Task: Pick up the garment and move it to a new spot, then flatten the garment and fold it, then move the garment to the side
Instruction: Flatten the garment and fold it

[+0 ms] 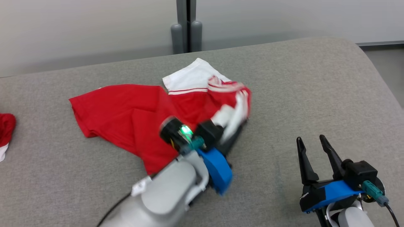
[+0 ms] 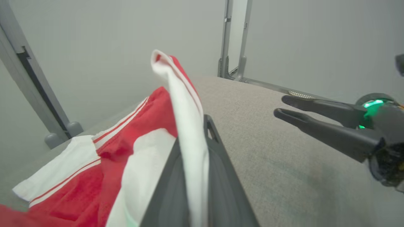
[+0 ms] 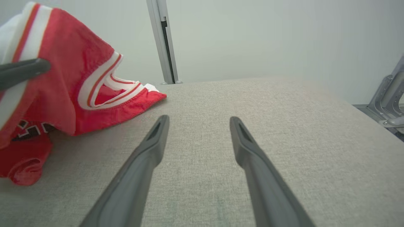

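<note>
Red-and-white garment [image 1: 126, 116] lies rumpled mid-way across the grey padded surface [image 1: 315, 78], its 3 o'clock edge clamped in the left gripper [image 2: 194, 132]; the right gripper [image 1: 312, 142] rests spread at 4 o'clock. Spreading step: next, let the raised edge drop

The garment [image 1: 126, 113] is red with white parts and thin red stripes, and the surface [image 1: 315, 94] is plain grey.

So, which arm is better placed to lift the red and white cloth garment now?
Left: the left gripper is shut on the red and white garment, while the right gripper stands open, apart from it.
</note>
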Available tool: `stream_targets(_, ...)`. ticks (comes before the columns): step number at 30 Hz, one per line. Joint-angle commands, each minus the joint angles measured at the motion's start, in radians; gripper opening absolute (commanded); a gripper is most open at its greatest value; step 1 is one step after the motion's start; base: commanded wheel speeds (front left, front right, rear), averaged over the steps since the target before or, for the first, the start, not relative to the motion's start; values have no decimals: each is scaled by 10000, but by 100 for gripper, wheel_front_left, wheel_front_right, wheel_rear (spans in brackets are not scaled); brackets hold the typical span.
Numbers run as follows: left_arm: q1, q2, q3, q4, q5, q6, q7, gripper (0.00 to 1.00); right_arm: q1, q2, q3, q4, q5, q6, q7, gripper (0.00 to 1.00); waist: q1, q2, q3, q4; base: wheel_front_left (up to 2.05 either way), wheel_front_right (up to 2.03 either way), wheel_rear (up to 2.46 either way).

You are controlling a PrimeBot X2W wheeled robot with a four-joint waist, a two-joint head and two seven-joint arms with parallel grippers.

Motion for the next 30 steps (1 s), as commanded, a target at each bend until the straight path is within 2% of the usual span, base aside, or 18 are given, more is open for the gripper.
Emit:
stream_targets(1,219,0,-375,-172,-168,-9,87,0,129,-28,8,-30,-42,6,-37,100,1,0,-28,-121,0,0,0)
stream_targets(5,912,7,-1741,-758,-984,-9,340,0,94,-28,6,-33,7,6,-37,100,1,0,40,-368,0,0,0)
stream_targets(6,922,16,-2042,-766,-1041,7,423,34,84,-25,60,-36,29,6,-39,100,1,0,75,-439,0,0,0)
stream_targets(7,893,-3,-2226,-809,-1135,83,405,100,65,-26,64,-39,49,6,-37,100,1,0,100,-488,0,0,0)
stream_targets(13,412,-6,-2696,-1261,-1400,452,93,100,188,-28,-162,-27,-17,6,-39,100,1,0,-15,-389,0,0,0)
stream_targets(17,47,4,-2253,-1567,-1604,945,-39,100,358,-26,-315,0,-98,6,-37,100,1,0,-270,-98,0,0,0)
stream_targets(21,357,108,-706,-1980,-1030,1447,-51,100,490,-28,-314,-15,-61,6,-37,100,1,0,-473,190,0,0,0)
stream_targets(30,2827,1545,3226,-3380,894,1983,-49,100,746,-31,-345,40,47,6,-37,100,1,0,-748,780,0,0,0)
